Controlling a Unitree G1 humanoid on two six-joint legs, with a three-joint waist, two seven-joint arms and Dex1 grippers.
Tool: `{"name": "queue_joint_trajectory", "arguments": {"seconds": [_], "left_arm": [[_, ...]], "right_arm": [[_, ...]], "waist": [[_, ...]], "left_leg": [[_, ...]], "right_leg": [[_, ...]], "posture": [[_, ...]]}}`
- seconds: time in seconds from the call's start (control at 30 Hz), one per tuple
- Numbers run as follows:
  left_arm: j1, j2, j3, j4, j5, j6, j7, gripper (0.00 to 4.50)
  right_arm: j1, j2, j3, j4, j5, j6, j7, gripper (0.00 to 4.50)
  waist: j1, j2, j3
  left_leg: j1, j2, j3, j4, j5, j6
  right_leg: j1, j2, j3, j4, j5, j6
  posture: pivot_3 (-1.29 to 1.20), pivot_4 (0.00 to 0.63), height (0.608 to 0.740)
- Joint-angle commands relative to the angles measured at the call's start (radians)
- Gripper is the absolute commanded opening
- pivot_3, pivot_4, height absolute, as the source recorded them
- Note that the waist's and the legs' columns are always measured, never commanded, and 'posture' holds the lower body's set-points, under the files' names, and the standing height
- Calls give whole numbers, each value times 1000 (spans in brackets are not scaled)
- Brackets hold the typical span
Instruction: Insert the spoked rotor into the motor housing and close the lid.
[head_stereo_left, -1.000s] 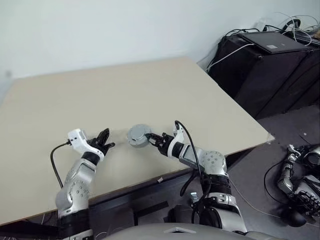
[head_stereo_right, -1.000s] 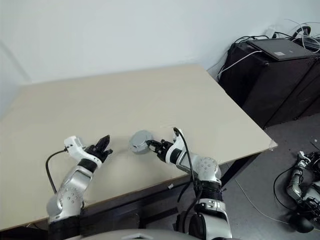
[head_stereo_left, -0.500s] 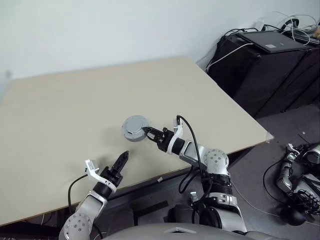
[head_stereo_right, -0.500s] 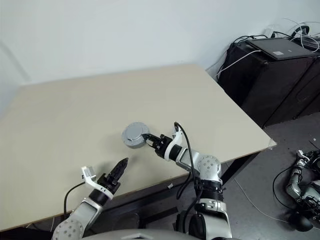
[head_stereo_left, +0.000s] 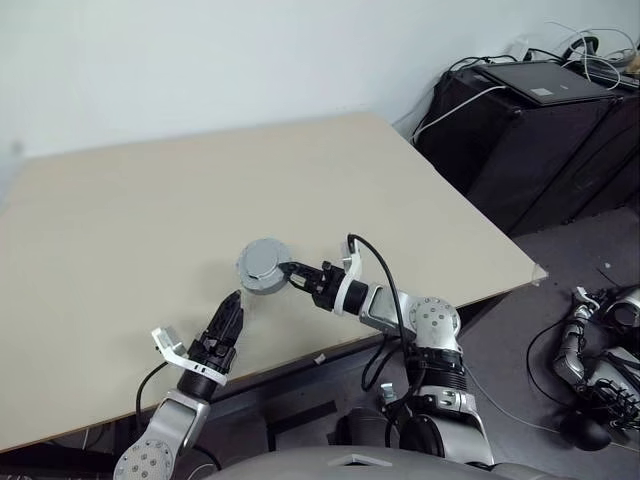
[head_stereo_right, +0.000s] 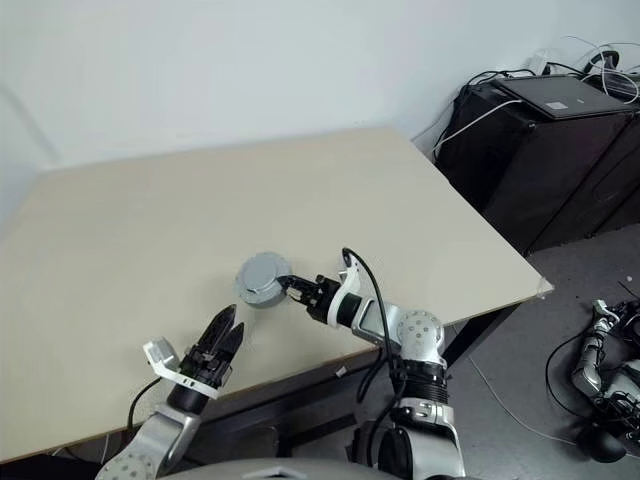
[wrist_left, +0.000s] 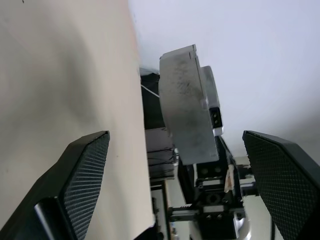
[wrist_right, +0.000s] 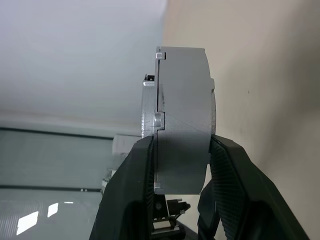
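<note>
My right gripper (head_stereo_left: 287, 272) is shut on the rim of a round grey metal disc (head_stereo_left: 263, 262) with a raised centre. It holds the disc well above the beige table (head_stereo_left: 150, 210). Edge-on in the right wrist view, the disc (wrist_right: 185, 115) is thick, with a thinner layer flush against its far face. I cannot tell whether that layer is the motor housing or its lid. The spoked rotor is hidden. My left gripper (head_stereo_left: 232, 303) is open near the table's front edge, empty and pointing at the disc. Its fingers (wrist_left: 80, 170) stand wide apart short of the disc (wrist_left: 187, 115).
The table's front edge (head_stereo_left: 300, 365) runs just under both forearms. A black cabinet (head_stereo_left: 540, 140) with a laptop and cables stands off the table's right side. More equipment and cables (head_stereo_left: 600, 350) lie on the floor at the right.
My left gripper has opened, rolled and drawn back from beside the disc toward the table's front edge. My right gripper has kept its grip and carried the disc slightly up and left.
</note>
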Motion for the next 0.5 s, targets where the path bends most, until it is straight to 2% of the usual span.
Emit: {"name": "queue_joint_trajectory", "arguments": {"seconds": [0.03, 0.5], "left_arm": [[-1, -59, -26, -7, -61, 9, 5, 4500], [19, -70, -93, -11, -98, -30, 9, 4500]], "right_arm": [[84, 75, 49, -58, 48, 37, 16, 1304], [103, 62, 78, -71, 72, 133, 26, 1304]], "waist": [[0, 0, 0], [-1, 0, 0]], "left_leg": [[0, 0, 0, 0, 0, 0], [0, 0, 0, 0, 0, 0]], "right_leg": [[0, 0, 0, 0, 0, 0], [0, 0, 0, -1, 0, 0]], "posture": [[0, 0, 740], [0, 0, 740]]}}
